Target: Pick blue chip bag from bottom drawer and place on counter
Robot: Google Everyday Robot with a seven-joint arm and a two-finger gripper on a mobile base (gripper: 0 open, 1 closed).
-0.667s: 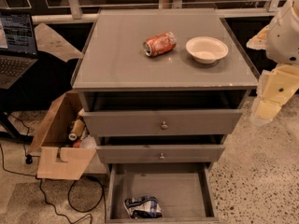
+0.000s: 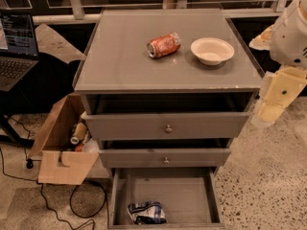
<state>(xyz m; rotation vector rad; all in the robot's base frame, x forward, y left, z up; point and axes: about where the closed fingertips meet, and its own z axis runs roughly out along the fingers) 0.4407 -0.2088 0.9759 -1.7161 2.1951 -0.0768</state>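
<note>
— One gripper (image 2: 271, 107) only, hanging off the right side of the cabinet as seen, level with the top drawer (image 2: 168, 126) and just beside the corner of the counter (image 2: 124, 61). Open or closed? Open. Nothing seen in it.
— And the blue chip bag (image 2: 147, 212)?
— Down in the bottom drawer (image 2: 187, 190), pulled out. Lying flat on the floor of it near the front edge, a little left of the middle. Well apart from the gripper: much lower and towards the left of the view.
— Long axis?
— Roughly side to side, along the drawer front, though crumpled, so hard to call exactly.
— So probably a reach down and across, then in from above to clear the middle drawer (image 2: 165, 158).
— Likely. Up top, bare grey surface left of the orange can (image 2: 164, 45) and the white bowl (image 2: 212, 50) for setting down
</note>
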